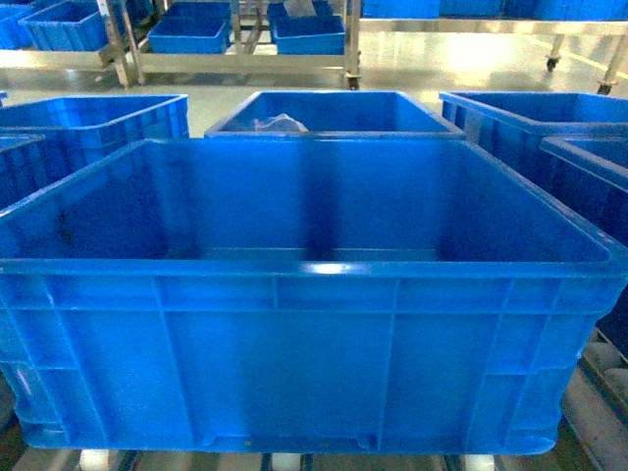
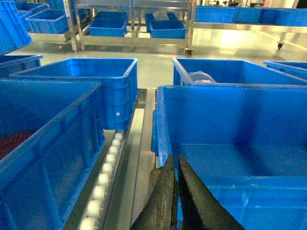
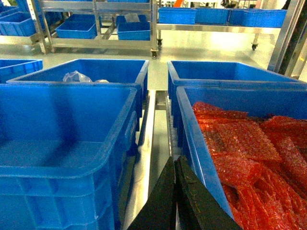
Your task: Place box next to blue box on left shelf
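Observation:
The box [image 1: 314, 343] is a large bright-blue open-top crate, empty, filling the middle of the head view on a roller shelf. My left gripper [image 2: 173, 158] is shut, its tips at the near end of the box's [image 2: 230, 124] left rim, with only a thin slit between the fingers. My right gripper [image 3: 174, 160] is shut and empty. It hangs over the metal rail between the box [image 3: 62, 120] and the crate to its right. Neither gripper shows in the head view. Another blue box [image 1: 98, 123] stands to the left, beyond the box's left corner.
A crate with red bubble wrap [image 3: 249, 158] stands close on the right. Behind the box is a crate holding a clear bag [image 1: 280, 123]. A nearer left crate [image 2: 48, 143] sits beside a line of white rollers [image 2: 103, 187]. Steel racks with more crates [image 1: 235, 34] stand across the floor.

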{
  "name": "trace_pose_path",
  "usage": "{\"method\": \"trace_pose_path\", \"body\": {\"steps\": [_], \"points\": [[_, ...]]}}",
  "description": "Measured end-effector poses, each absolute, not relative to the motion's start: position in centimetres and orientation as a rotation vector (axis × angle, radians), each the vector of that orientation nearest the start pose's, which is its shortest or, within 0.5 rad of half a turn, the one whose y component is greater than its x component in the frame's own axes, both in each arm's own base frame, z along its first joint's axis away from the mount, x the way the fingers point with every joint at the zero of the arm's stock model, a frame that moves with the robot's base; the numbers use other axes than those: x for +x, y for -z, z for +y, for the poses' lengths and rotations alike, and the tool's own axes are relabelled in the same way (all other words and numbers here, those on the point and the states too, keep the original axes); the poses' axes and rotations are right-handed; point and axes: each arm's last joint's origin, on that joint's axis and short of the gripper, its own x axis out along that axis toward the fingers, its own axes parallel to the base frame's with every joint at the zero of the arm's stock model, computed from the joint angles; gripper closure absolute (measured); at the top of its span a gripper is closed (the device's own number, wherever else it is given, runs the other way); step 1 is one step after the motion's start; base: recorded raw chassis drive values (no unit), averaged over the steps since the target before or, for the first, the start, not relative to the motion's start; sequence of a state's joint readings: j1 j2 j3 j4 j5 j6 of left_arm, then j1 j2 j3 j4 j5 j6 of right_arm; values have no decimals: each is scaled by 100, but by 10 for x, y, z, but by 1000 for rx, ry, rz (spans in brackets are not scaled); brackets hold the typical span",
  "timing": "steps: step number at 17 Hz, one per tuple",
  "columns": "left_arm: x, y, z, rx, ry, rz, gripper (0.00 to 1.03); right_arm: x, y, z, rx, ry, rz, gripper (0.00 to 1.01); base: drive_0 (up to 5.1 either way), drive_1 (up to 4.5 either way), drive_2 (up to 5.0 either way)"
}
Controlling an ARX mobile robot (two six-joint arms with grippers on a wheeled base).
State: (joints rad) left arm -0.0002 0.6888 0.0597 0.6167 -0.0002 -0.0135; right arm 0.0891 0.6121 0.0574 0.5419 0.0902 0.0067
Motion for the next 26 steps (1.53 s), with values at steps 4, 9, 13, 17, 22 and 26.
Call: {"method": "trace_pose_path", "body": {"steps": [4, 9, 13, 17, 22, 26], "points": [[136, -167, 0, -13, 0, 10, 101, 131, -168, 0, 6, -2, 5, 100, 0, 0, 0], [124, -171, 0, -13, 0, -9, 101, 121, -171, 0, 6, 0, -9, 100, 0, 0, 0], [118, -171, 0, -13, 0, -12, 101, 115, -171, 0, 6, 0, -10, 100, 0, 0, 0], [112, -172, 0, -13, 0, -15, 101, 110, -171, 0, 6, 0, -13, 100, 0, 0, 0], [102, -166, 0, -12, 1, 33, 101, 97, -170, 0, 6, -1, -28, 100, 0, 0, 0], [97, -168, 0, -11, 0, 0, 101, 97, -167, 0, 6, 0, -4, 100, 0, 0, 0]]}}
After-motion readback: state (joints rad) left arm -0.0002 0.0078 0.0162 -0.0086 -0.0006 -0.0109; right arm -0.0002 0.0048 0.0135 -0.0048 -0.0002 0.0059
